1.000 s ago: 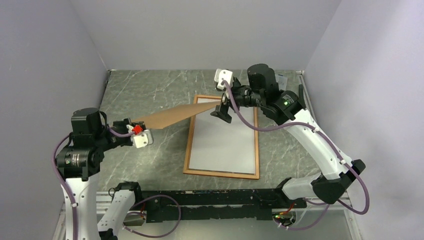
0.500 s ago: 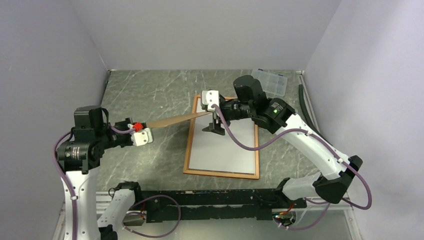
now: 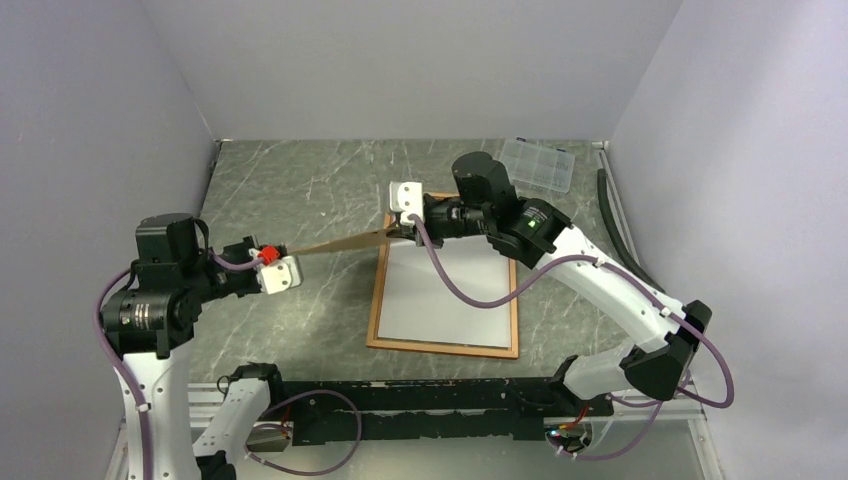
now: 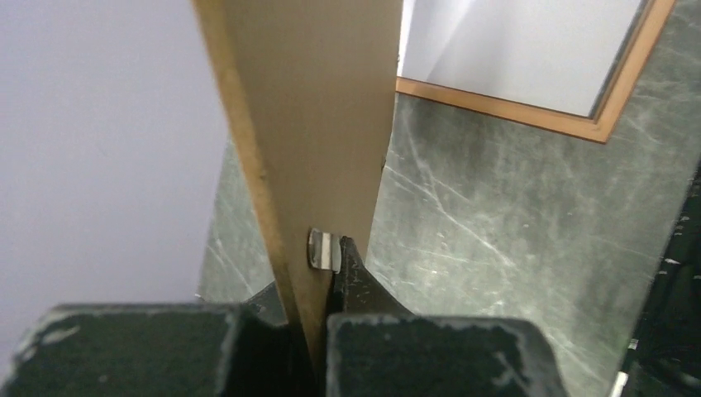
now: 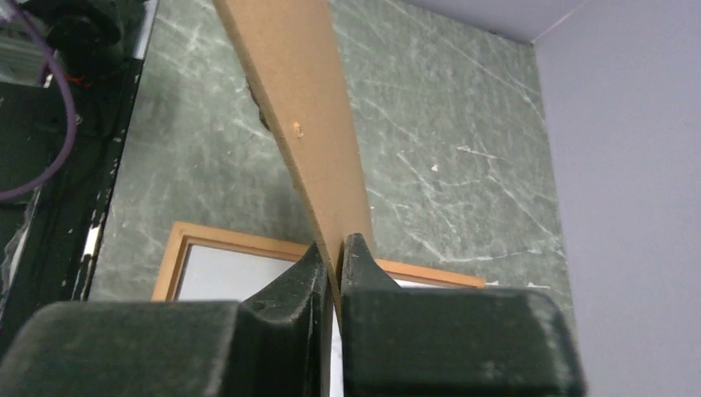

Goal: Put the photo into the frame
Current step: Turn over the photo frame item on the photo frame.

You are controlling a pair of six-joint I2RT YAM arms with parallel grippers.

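The frame [image 3: 446, 347] lies flat on the green marbled tabletop [image 3: 300, 190], right of centre in the top view, its thin orange-brown border running all round; the photo [image 3: 450, 295] lies inside that border with only a plain white face up, so its printed side cannot be seen; a brown backing board [image 3: 345, 241] hangs above the tabletop, seen nearly edge-on as a thin line slanting from the middle left up to the frame's upper left corner; the left end effector [image 3: 272, 256] pinches the board's lower left end, fingers pressed together on it; in the left wrist view the board [image 4: 322, 107] rises from between the left end effector [image 4: 326, 258] towards the top of the picture, with a corner of the frame [image 4: 496, 107] and the white photo [image 4: 529, 50] at the upper right; the right end effector [image 3: 408, 232] grips the board's other end over the frame's upper left corner; in the right wrist view its fingers are squeezed on the board [image 5: 306, 107] at the right end effector [image 5: 335, 250], with the frame [image 5: 240, 241] and photo [image 5: 231, 277] low in the picture beneath; a clear plastic compartment box [image 3: 538, 160] sits at the upper right of the tabletop, apart from the frame.
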